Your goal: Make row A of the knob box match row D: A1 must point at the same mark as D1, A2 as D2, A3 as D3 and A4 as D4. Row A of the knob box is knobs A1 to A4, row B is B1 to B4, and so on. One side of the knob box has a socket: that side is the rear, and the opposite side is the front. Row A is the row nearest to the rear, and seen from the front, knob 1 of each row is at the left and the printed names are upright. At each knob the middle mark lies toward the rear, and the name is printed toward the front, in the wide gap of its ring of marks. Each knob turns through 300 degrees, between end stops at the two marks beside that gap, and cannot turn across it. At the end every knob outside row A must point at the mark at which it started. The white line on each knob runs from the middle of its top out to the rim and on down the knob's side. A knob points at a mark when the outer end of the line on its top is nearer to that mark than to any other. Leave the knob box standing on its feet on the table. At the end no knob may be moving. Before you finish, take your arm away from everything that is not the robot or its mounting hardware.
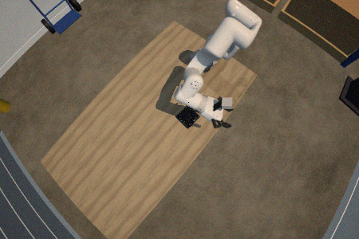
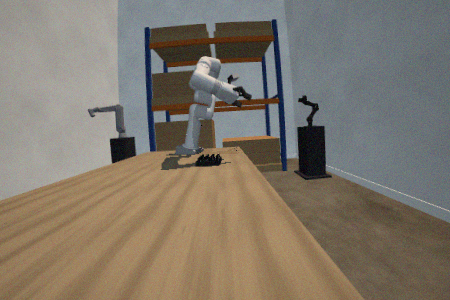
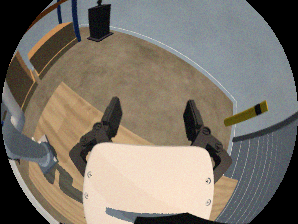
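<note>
The knob box point(image 1: 187, 117) point(image 2: 209, 162) is a small black block with several knobs on top. It stands on the wooden table point(image 1: 120, 145) point(image 2: 200, 232), near the table's long edge. It is too small in the top and exterior views to read the names, the white lines or where the knobs point, and its socket cannot be made out. The knob box is not seen in the wrist view. My gripper point(image 1: 223, 125) point(image 2: 245, 100) point(image 3: 153, 105) is open and empty, its fingers wide apart. It is raised high above the table's level, off to one side of the box, near the table's long edge.
The white arm point(image 1: 219, 41) point(image 2: 194, 127) rises from the table's end behind the box, and its forearm passes close beside the box in the top view. Shelving point(image 2: 275, 82), a hand truck point(image 1: 67, 21) and black pedestals point(image 2: 311, 152) stand away from the table.
</note>
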